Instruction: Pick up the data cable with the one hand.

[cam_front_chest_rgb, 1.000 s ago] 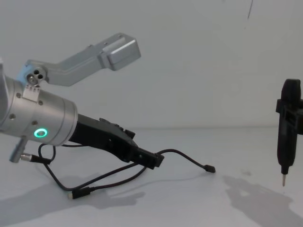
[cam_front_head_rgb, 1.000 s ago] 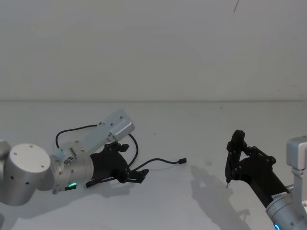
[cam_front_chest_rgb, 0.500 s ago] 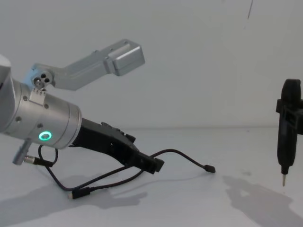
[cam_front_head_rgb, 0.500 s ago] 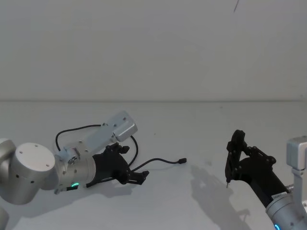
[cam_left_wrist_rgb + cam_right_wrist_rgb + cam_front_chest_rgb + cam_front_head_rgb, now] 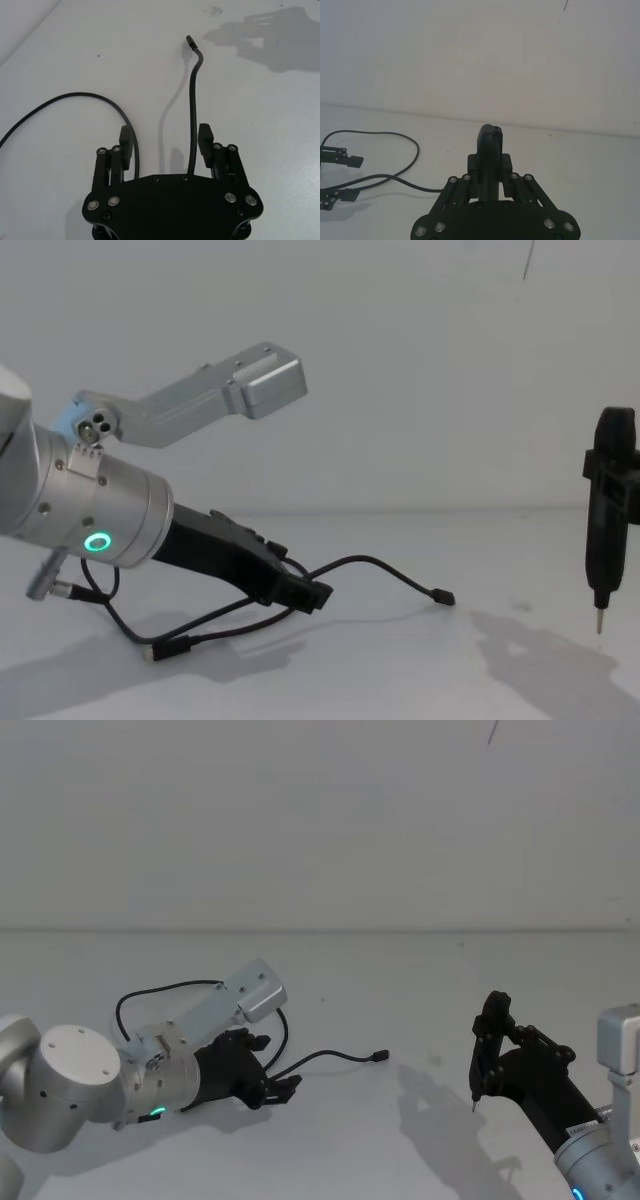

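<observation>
- Claw of the left gripper gapes wide, low over the table at 8 o'clock in the head view, clamping nothing.
- Two strands of the data cable run between its fingers, one just beside each.
- Toward 4 o'clock, the right gripper is closed around a pen tool.

We've got a plain white table here. Lying on it is a black cable, looping across the table's left half. One plug sits near the table's middle, the other plug toward its front.
</observation>
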